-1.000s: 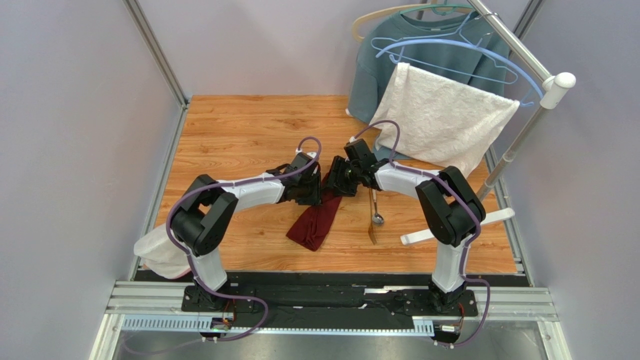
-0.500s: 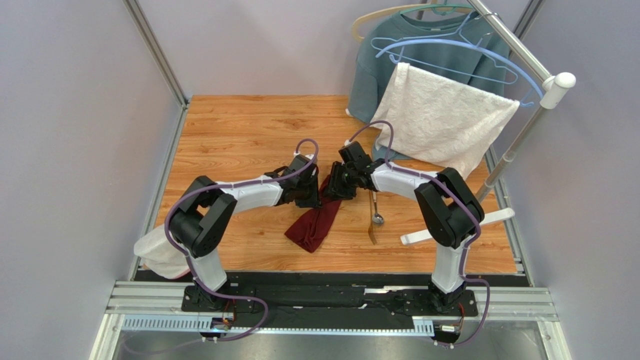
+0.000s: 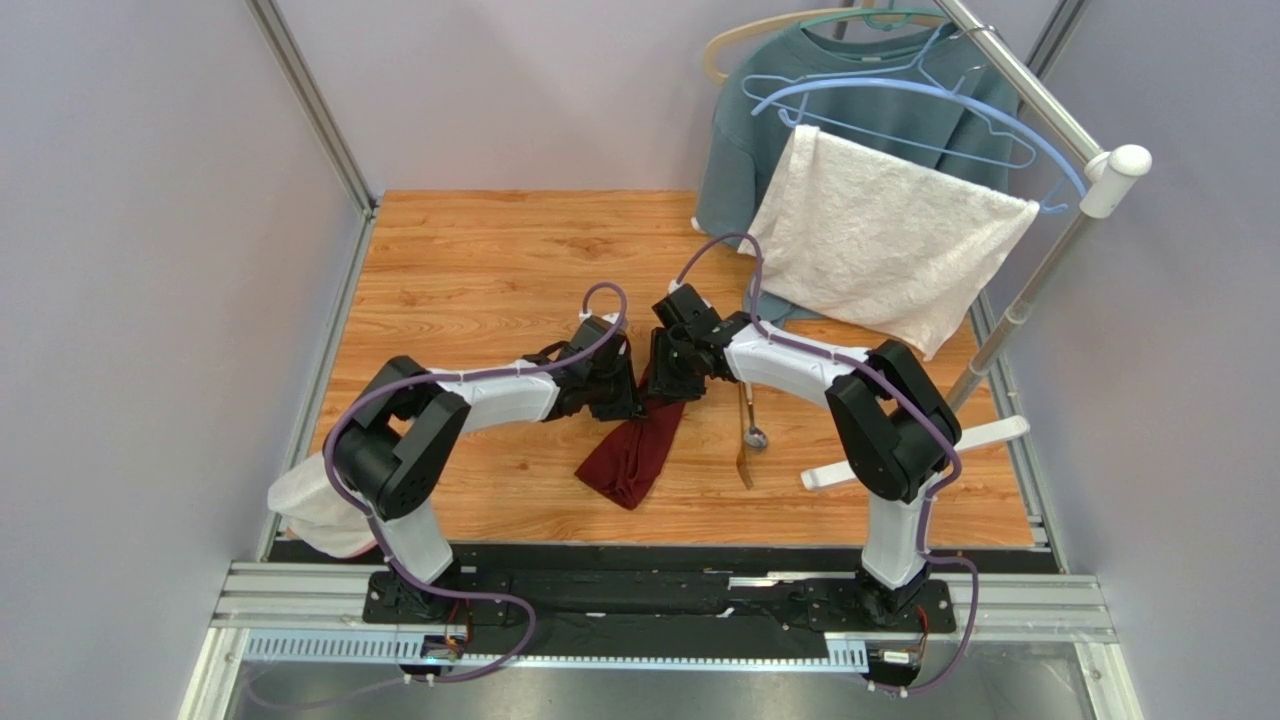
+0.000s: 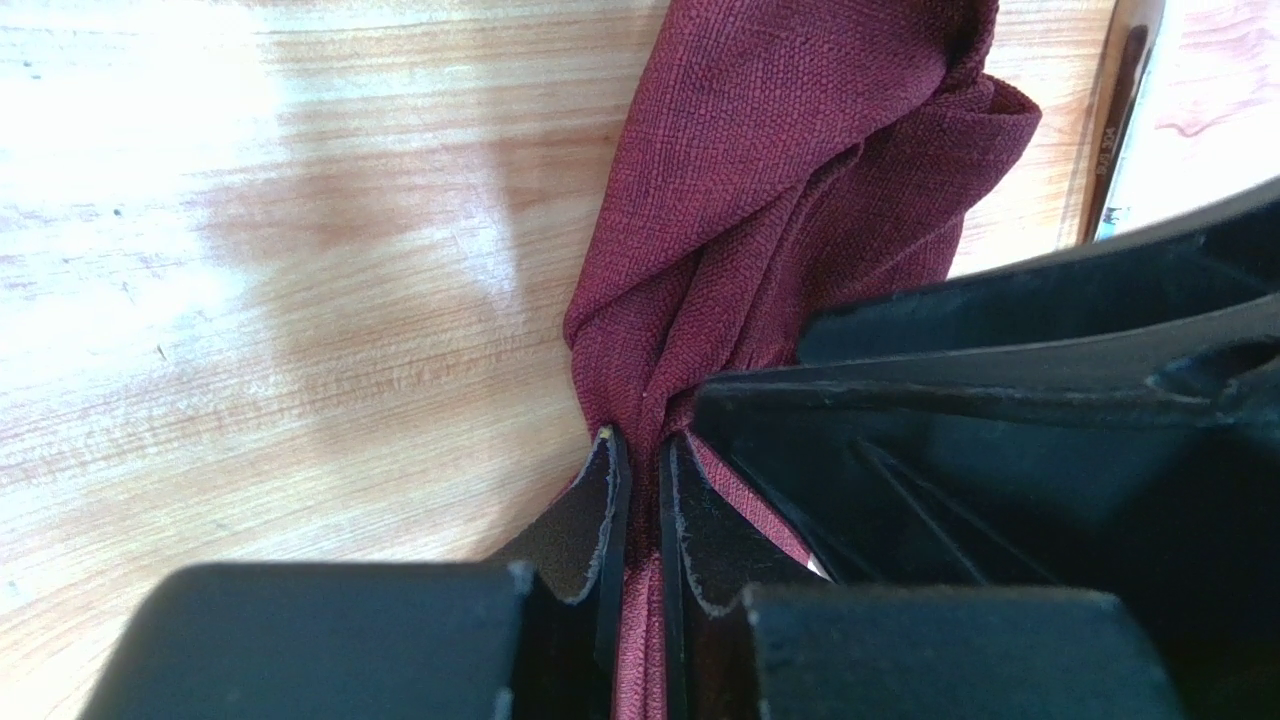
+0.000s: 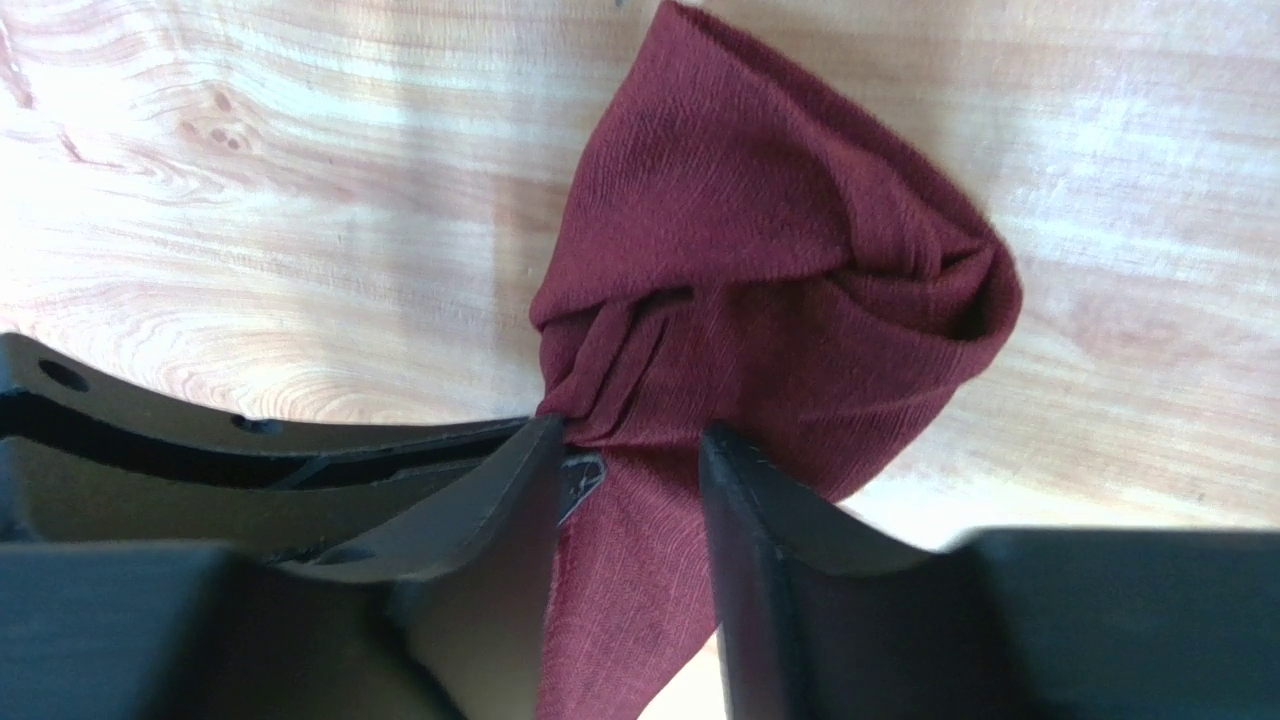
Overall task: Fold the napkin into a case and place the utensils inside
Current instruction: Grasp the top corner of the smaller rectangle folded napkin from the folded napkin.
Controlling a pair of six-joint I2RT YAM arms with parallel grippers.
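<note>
Moved: both tools, drifted slightly toward the front with the cloth. Left tool (image 4: 634,465): pinching maroon napkin (image 3: 631,458). Right tool (image 5: 631,450): part-spread astride the same bunch; grip cannot be told. Napkin: crumpled mid-desk (image 3: 481,270), near spoon (image 3: 756,438). Step, judged: pre-fold. Next: lay it flat.

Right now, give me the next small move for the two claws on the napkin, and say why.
Probably tighten the right claw on the napkin. The left claw is pinched shut on a bunched fold, while the right one's fingers straddle the twisted cloth with a wider gap, and a firm grip there cannot be confirmed. Both need hold before spreading it.
</note>
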